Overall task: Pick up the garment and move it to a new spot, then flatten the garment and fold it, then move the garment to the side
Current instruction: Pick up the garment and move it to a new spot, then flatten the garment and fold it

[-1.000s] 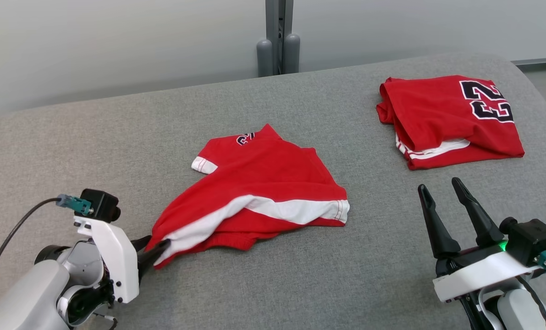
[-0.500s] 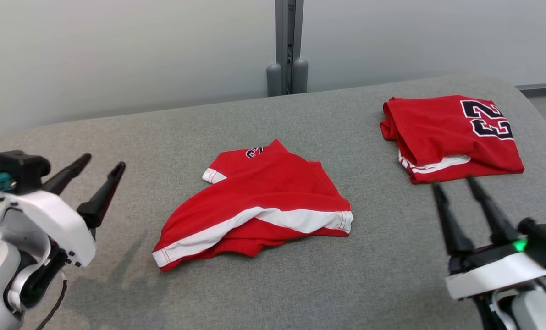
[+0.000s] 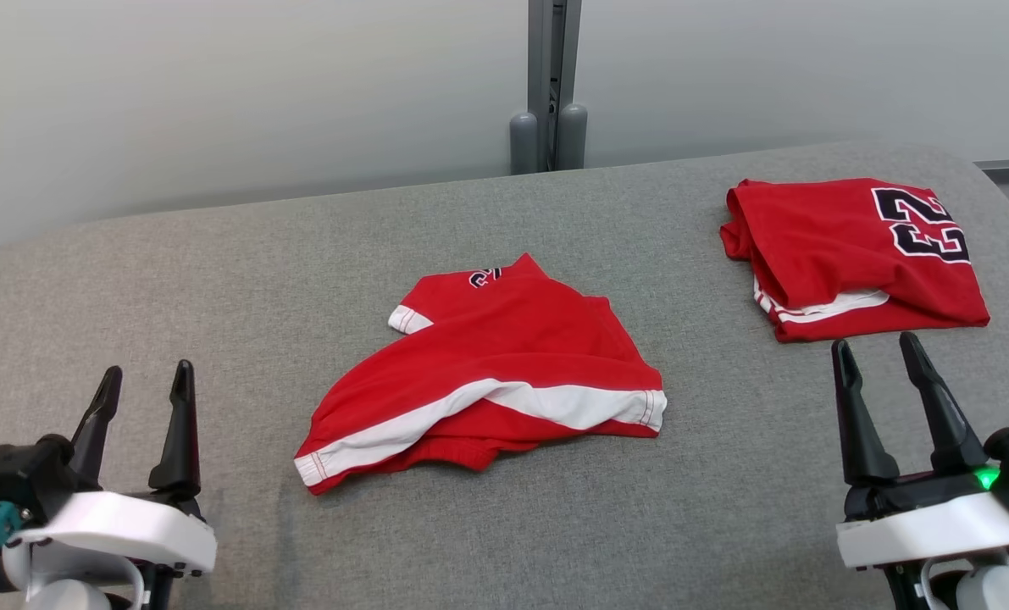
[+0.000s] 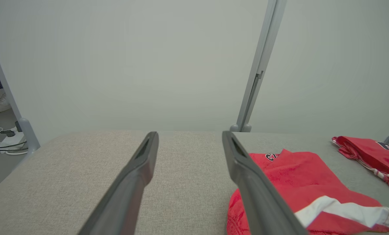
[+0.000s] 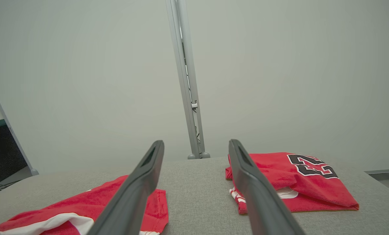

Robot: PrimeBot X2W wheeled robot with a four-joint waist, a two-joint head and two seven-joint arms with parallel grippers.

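Your left gripper: fingers spread wide, empty, low left over the grey table. Red garment: loosely folded mid-table, clear of both grippers. Folded red jersey: far right. Your right gripper: wide, empty, just short of that jersey.

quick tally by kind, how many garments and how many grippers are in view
red garments: 2 (loose garment, folded garment)
grippers: 2 (left gripper, right gripper), both open and empty
total: 4
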